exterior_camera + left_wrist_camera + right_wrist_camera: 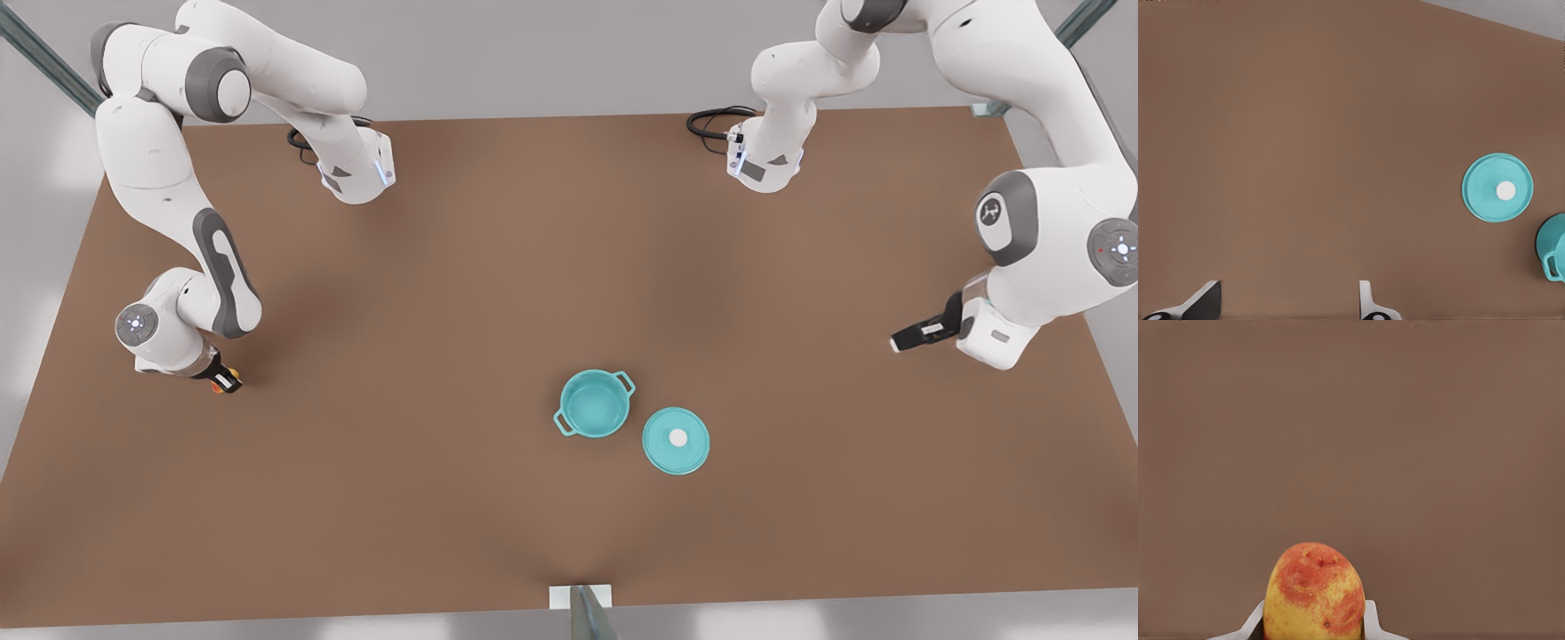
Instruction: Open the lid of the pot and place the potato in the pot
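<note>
The right gripper [228, 380], at the far left in the front view and well apart from the pot [595, 404], is clamped on the potato [1314, 593], its fingers [1371, 621] pressing both flanks. The pot stands open near the table's [444, 293] middle, and the pot lid [676, 440] lies flat just beside it, knob up, toward the front view's right. Farther right, the left gripper [916, 336] hangs with its fingers spread, holding nothing; that arm waits.

The step in hand appears to be carrying the potato to the pot. It calls for lifting clear of the table, travelling until centred over the pot's mouth, then lowering before release so the potato cannot bounce off the rim.

In the front view the potato is barely a speck of orange under the fingers. In the left wrist view the pot [1553, 248] is cut off at the edge.
</note>
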Available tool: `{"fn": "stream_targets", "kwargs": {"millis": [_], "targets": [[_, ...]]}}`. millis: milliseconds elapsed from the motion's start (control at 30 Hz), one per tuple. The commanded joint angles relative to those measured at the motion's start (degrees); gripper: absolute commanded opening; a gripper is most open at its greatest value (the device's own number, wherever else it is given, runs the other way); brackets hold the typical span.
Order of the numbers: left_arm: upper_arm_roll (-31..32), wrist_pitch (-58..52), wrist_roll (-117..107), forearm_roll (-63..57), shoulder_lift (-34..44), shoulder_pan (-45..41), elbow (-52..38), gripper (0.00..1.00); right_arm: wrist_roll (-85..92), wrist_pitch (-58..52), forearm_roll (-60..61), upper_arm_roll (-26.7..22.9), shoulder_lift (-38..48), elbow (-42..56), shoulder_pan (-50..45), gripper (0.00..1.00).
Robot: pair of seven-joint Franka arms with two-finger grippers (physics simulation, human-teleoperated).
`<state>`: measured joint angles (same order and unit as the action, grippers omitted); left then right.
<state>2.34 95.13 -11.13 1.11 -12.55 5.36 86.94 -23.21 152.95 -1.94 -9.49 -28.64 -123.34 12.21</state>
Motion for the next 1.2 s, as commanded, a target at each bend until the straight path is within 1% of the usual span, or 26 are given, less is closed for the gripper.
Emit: {"fn": "stream_targets", "kwargs": {"millis": [0, 200, 300, 433, 567, 633, 700, 733, 833, 867, 1000, 1167], "targets": [[0.0, 0.0, 12.4, 0.3, 0.1, -0.1, -0.1, 1.00, -0.2, -0.5, 0.0, 0.1, 0.8, 0.0, -0.1, 0.56], [0.1, -1.3, 11.6, 0.7, 0.5, 0.0, -0.1, 1.00, -1.7, -4.6, 0.6, 3.6, 6.4, 0.1, -0.4, 0.56], [1.5, -1.3, 10.6, 0.1, 0.4, -0.7, -0.2, 1.00, -3.3, -10.4, 4.0, 6.2, 8.7, 1.8, -1.6, 0.55], [1.5, -1.3, 10.7, 0.1, 0.4, -0.7, -0.2, 1.00, -8.5, -13.6, 6.2, 6.6, 9.6, 3.6, -5.7, 0.55], [1.5, -1.2, 10.9, 0.1, 0.3, -0.7, -0.2, 1.00, -16.7, -22.4, 7.5, 6.6, 9.4, 10.0, -11.0, 0.55], [1.5, -1.2, 10.9, 0.1, 0.3, -0.7, -0.2, 1.00, -20.4, -23.0, 7.5, 6.6, 9.4, 10.9, -13.4, 0.55], [2.1, -1.2, 10.8, 0.1, 0.2, -0.8, -0.2, 1.00, -23.7, -25.9, 7.5, 6.6, 9.3, 12.9, -15.5, 0.55], [2.1, -1.4, 10.6, 0.2, -0.2, -0.8, -1.9, 1.00, -25.4, -26.7, 7.5, 6.6, 9.3, 13.5, -16.3, 0.55], [2.4, -1.2, 11.0, 2.7, -0.6, -0.9, -2.8, 1.00, -31.1, -29.5, 7.5, 6.5, 9.1, 16.5, -20.2, 0.55], [2.4, -1.2, 11.0, 2.7, -1.4, -0.9, -4.5, 1.00, -33.1, -29.8, 7.6, 6.5, 8.9, 17.6, -22.0, 0.55], [2.4, -1.4, 11.2, 2.7, -1.5, -0.9, -4.5, 1.00, -38.9, -30.4, 10.0, 6.5, 6.9, 21.9, -27.3, 0.55], [2.4, -1.4, 11.2, 2.6, -1.5, -0.9, -4.5, 1.00, -43.8, -32.3, 13.4, 6.1, 1.5, 30.2, -32.4, 0.55]]}}
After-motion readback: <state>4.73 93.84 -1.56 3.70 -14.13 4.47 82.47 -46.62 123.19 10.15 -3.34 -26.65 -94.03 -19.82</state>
